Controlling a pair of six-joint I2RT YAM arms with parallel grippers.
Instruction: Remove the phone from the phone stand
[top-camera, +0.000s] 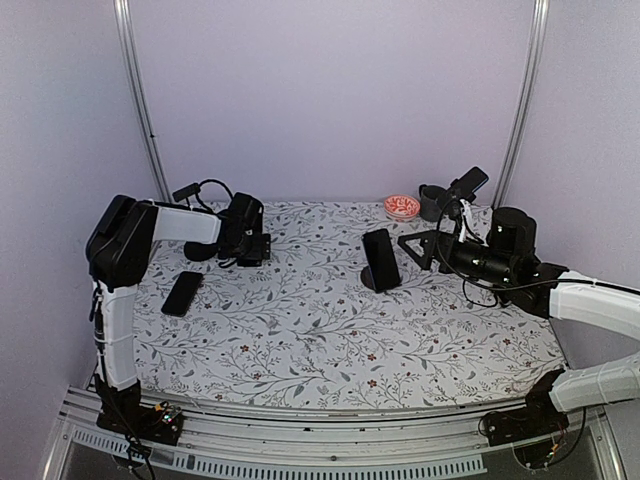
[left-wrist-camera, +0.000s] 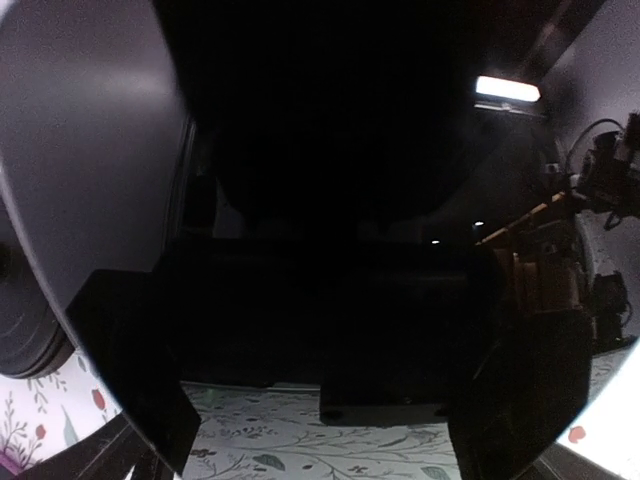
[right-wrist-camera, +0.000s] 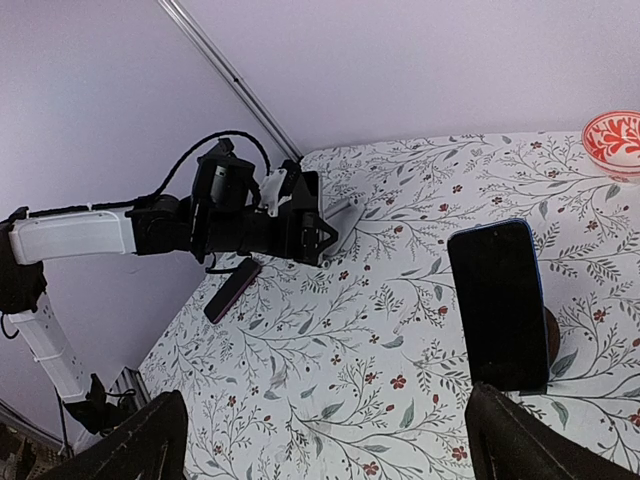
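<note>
A black phone (top-camera: 379, 256) stands upright on a small dark phone stand (top-camera: 372, 283) in the middle of the floral table. In the right wrist view the phone (right-wrist-camera: 497, 303) fills the right side, and a bit of the stand (right-wrist-camera: 553, 337) shows behind it. My right gripper (top-camera: 420, 248) is open and empty, just right of the phone and apart from it; its fingers (right-wrist-camera: 130, 450) sit at the bottom corners. My left gripper (top-camera: 252, 240) is at the back left, far from the phone. It looks open, with something dark and glossy between its fingers; its view is mostly dark.
A second dark phone (top-camera: 182, 293) lies flat on the table at the left, also seen in the right wrist view (right-wrist-camera: 232, 290). A red patterned bowl (top-camera: 401, 206) and a black cup (top-camera: 433, 200) stand at the back right. A dark object (top-camera: 198, 250) sits beside the left arm.
</note>
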